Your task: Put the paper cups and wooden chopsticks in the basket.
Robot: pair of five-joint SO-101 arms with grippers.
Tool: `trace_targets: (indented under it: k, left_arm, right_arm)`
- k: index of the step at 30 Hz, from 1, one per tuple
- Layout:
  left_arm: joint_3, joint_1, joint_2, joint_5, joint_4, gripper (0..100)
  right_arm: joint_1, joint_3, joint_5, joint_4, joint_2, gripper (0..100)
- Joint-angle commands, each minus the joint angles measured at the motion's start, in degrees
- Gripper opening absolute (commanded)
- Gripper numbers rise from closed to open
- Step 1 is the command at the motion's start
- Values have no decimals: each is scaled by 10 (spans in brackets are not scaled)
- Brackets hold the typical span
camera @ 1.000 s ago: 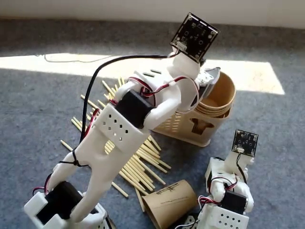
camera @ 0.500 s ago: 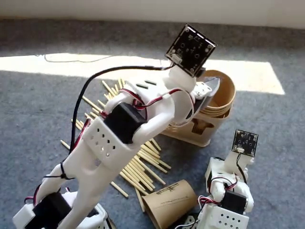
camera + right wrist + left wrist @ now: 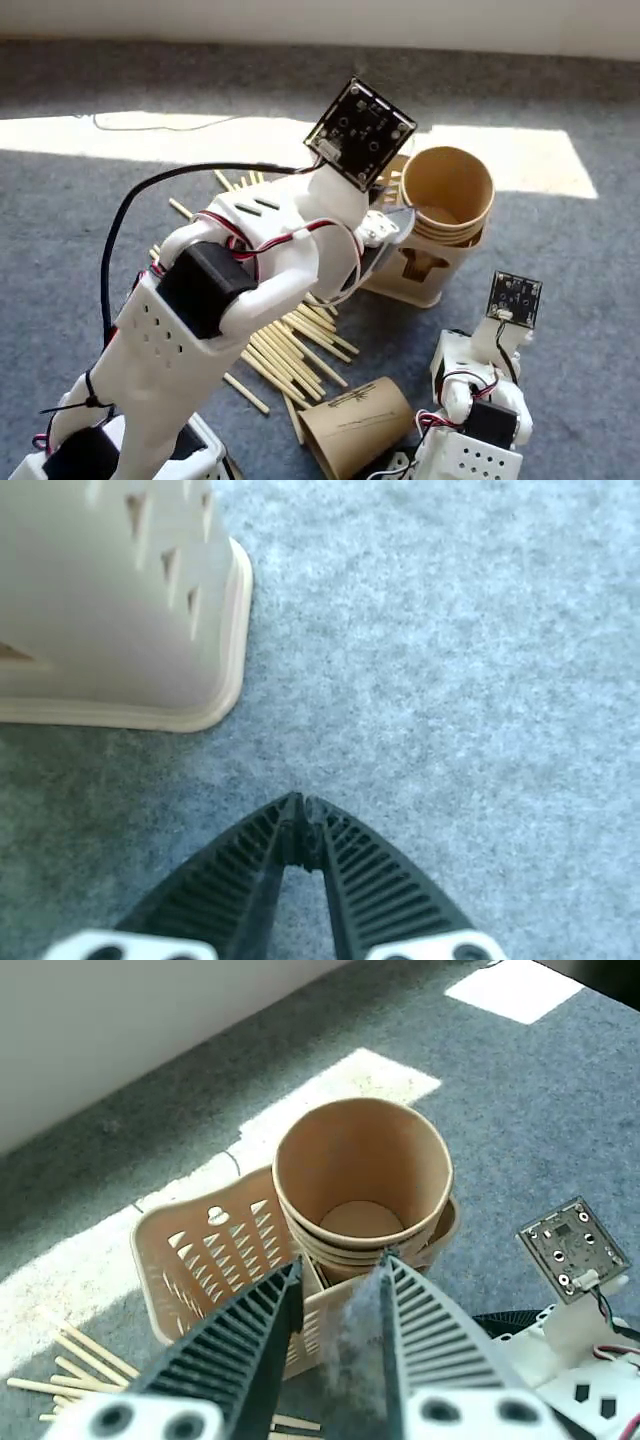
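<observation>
Left jaws released, probably empty; cups [image 3: 360, 1175] nested in basket [image 3: 200, 1250] just past tips, saving room. Right jaws clenched.

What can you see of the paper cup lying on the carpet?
The paper cup is plain brown paper with a small dark print on its wall. It lies on its side on the grey carpet, outside the basket, between the scattered wooden chopsticks and the right arm's base. Nothing grips it. Whether it touches a chopstick I cannot tell.
</observation>
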Motion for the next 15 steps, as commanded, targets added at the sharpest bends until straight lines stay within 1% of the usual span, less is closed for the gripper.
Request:
trace_targets:
  k: [1, 2, 5, 8, 15]
  left_arm:
    - [-6, -34, -29, 0, 40, 137]
    - [-6, -37, -32, -4, 48, 137]
    - [-5, -39, -41, -47, 79, 137]
    - [7, -39, -44, -57, 104, 137]
    - [100, -40, -44, -113, 113, 137]
  right_arm:
    - [5, 62, -3, -16, -4, 19]
    - [5, 62, -3, -16, -4, 19]
    - [5, 62, -3, -16, -4, 19]
    - [5, 62, -3, -16, -4, 19]
    - [5, 62, -3, -16, -4, 19]
